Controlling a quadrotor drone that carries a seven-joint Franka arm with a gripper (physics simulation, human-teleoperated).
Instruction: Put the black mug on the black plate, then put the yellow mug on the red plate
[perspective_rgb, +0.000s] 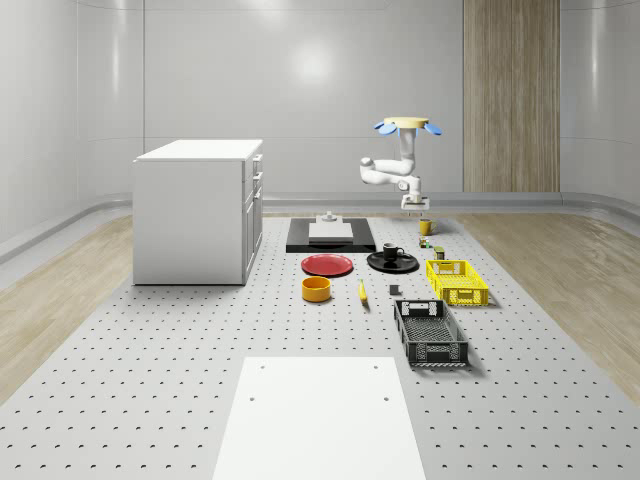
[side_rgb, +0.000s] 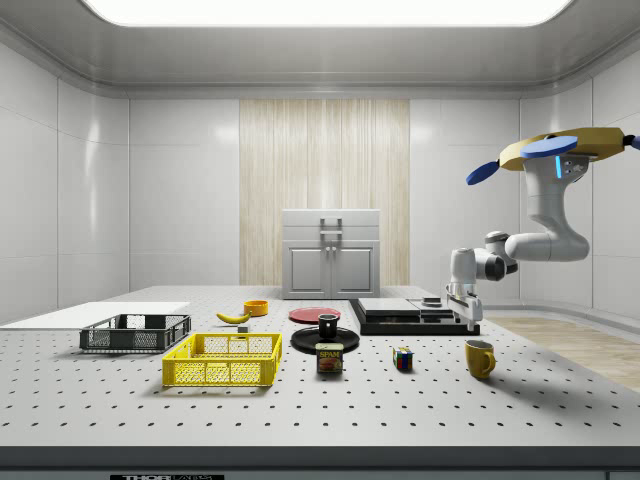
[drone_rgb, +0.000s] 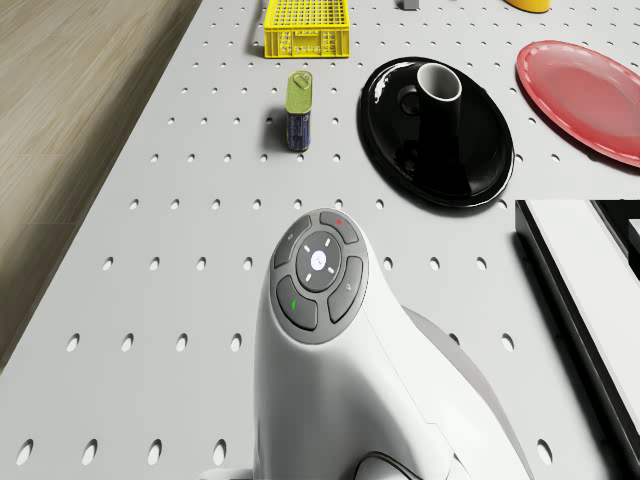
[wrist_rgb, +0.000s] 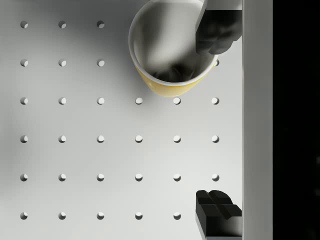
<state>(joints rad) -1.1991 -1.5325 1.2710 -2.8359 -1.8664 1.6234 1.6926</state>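
Observation:
The black mug (perspective_rgb: 392, 251) stands upright on the black plate (perspective_rgb: 405, 266), as the drone view confirms with the black mug (drone_rgb: 438, 86) on the black plate (drone_rgb: 445, 160). The red plate (perspective_rgb: 327, 265) lies bare beside it. The yellow mug (perspective_rgb: 425, 227) stands on the table farther back. My drone (perspective_rgb: 405, 125) hovers above it, arm hanging down. My gripper (perspective_rgb: 414, 210) is open just above the yellow mug (side_rgb: 480, 358) and slightly off to its side. In the wrist view one fingertip (wrist_rgb: 217, 30) overlaps the rim of the yellow mug (wrist_rgb: 167, 55), and the gripper (wrist_rgb: 217, 120) has nothing between its fingers.
A black slab (perspective_rgb: 330, 236) carrying a white block lies close to the gripper. A can (side_rgb: 330, 358) and a colour cube (side_rgb: 403, 359) stand near the yellow mug. A yellow crate (perspective_rgb: 457, 281), black crate (perspective_rgb: 430, 332), yellow bowl (perspective_rgb: 316, 289), banana (perspective_rgb: 362, 291) and white cabinet (perspective_rgb: 200, 210) stand around.

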